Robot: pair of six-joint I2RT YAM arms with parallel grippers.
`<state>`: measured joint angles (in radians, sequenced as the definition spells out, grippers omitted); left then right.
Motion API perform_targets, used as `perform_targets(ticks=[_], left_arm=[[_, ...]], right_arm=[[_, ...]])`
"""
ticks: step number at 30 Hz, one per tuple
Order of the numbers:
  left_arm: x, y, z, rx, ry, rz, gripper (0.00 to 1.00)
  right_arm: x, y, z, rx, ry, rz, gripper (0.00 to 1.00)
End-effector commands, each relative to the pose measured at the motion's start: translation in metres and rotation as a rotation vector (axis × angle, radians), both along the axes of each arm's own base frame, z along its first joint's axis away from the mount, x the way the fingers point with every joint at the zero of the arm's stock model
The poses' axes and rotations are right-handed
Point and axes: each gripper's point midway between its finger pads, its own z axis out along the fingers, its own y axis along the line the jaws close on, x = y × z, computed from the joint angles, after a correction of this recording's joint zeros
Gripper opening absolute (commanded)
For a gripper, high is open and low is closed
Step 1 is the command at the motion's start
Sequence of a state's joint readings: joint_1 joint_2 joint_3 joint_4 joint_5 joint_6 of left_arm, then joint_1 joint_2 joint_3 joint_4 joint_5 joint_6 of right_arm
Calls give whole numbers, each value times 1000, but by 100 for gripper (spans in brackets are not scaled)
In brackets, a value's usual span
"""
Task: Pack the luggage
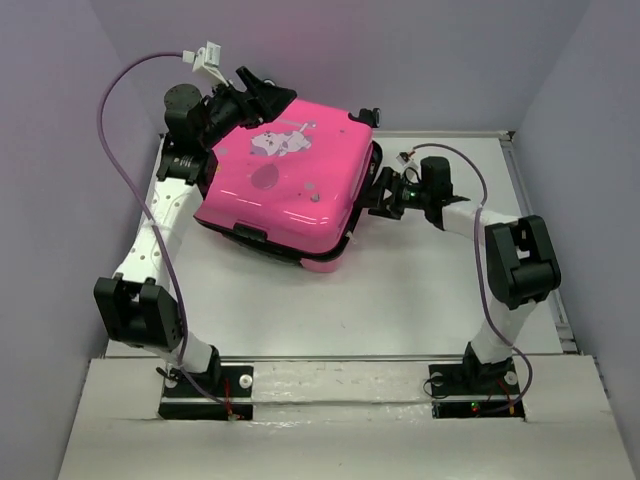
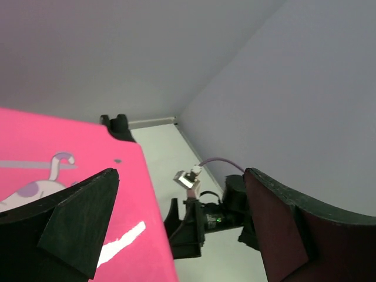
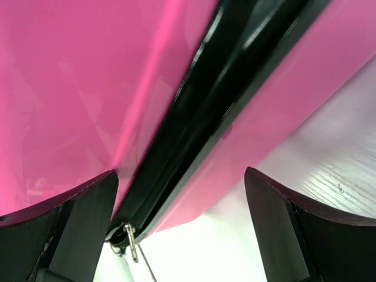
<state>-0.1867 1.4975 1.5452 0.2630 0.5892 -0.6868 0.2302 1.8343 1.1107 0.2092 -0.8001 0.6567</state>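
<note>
The pink suitcase [image 1: 290, 180] lies lid-up at the far middle of the desk [image 1: 400, 300]. The left gripper [image 1: 262, 95], jaws apart, hovers at its far-left corner, likely to steady it. The right gripper [image 1: 380, 192], also apart, faces the side seam for the zip pull [image 3: 131, 239].

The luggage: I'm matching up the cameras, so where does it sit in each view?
Top external: luggage upper centre, on the table.
Left wrist: lower left, print showing.
Right wrist: fills most of the frame, black seam running diagonally.
Shared landmark: the white table.
</note>
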Motion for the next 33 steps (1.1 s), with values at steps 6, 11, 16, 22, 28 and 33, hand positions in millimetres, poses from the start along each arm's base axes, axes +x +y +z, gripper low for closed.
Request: perform_targets(ticks=[6,11,16,22,28,33], left_arm=[[2,51,-13,155,26,286,99],[-74,60,-55,185,44,313,96],[-152,24,-143,219,139,167,79],[-203,-5,-207,211,248,7,75],[-207,-39,-258,251,307,-93,78],[-189,-51,-260,265,285,-91,78]], right_arm=[[-14,-14,51,-76,-254,-51,78],[-39,-17,49,-85,-305,-5,31],[-79,4,27,-42,-291,163,11],[-90,18,21,-20,-310,238,49],[-90,25,16,30,-288,271,50],[-96,31,10,69,-237,303,49]])
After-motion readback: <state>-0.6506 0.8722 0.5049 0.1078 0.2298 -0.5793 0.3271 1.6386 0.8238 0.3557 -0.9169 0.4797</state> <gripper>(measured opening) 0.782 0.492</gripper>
